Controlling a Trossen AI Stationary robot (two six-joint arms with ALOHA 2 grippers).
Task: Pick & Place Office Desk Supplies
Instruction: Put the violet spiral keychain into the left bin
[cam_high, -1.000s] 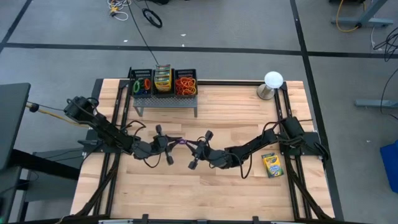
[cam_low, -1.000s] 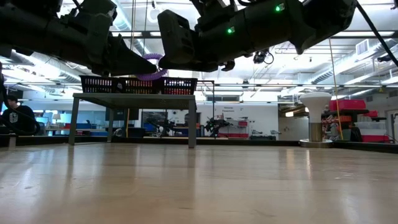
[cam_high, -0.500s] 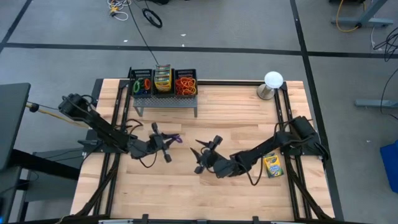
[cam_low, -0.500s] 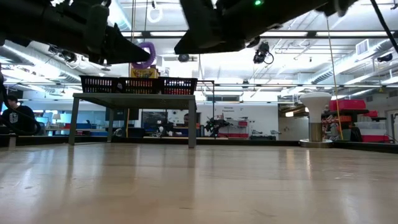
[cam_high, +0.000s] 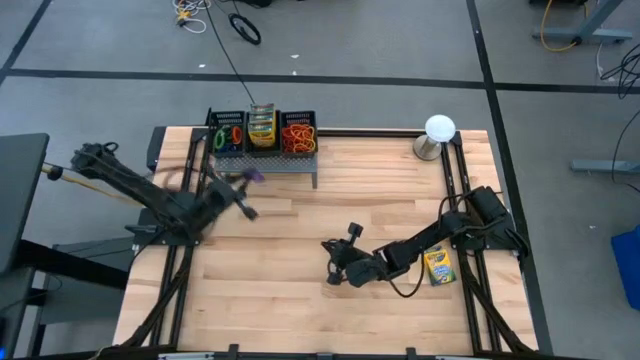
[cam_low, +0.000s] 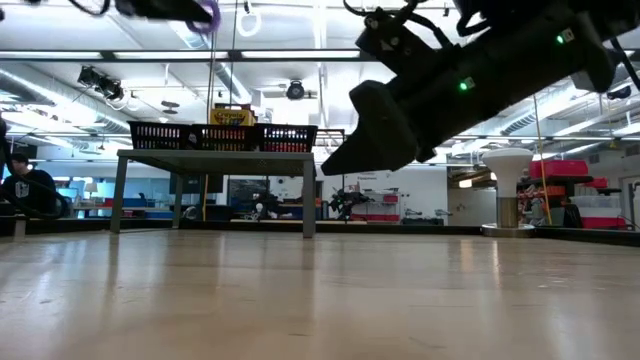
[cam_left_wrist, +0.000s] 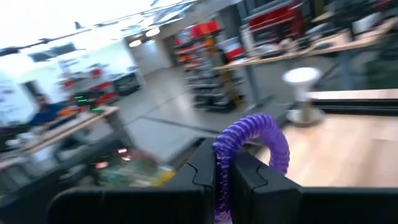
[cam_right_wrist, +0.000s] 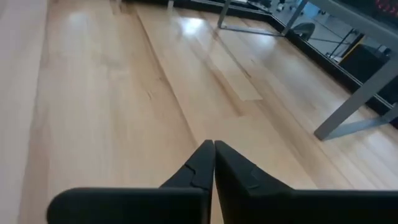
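A purple rubber-band loop (cam_left_wrist: 252, 140) is caught in my shut left gripper (cam_left_wrist: 222, 163), which hangs high over the table's left part (cam_high: 246, 180), just in front of the raised black basket (cam_high: 263, 135). The basket holds rubber bands (cam_high: 297, 133) and a crayon box (cam_high: 262, 128). Another crayon box (cam_high: 436, 265) lies flat on the table at the right. My right gripper (cam_right_wrist: 213, 148) is shut on nothing, low over the middle of the table (cam_high: 328, 262). My left gripper pinches one side of the purple loop (cam_left_wrist: 221, 186) between its two fingers. The fingers point about level, toward the far side. The rest of the loop arches free beyond the fingertips (cam_left_wrist: 273, 143), lifted clear of the table.
The basket stands on a small metal-legged stand (cam_low: 215, 150) at the far edge. A white ball on a metal base (cam_high: 437, 135) sits at the far right corner. Bare wood lies in front of my right gripper (cam_right_wrist: 124, 93).
The purple band was stretched between both grippers. My right gripper opened, let it go, drew back toward the near right and shut again. My left gripper rose and went toward the far edge and the basket, carrying the band.
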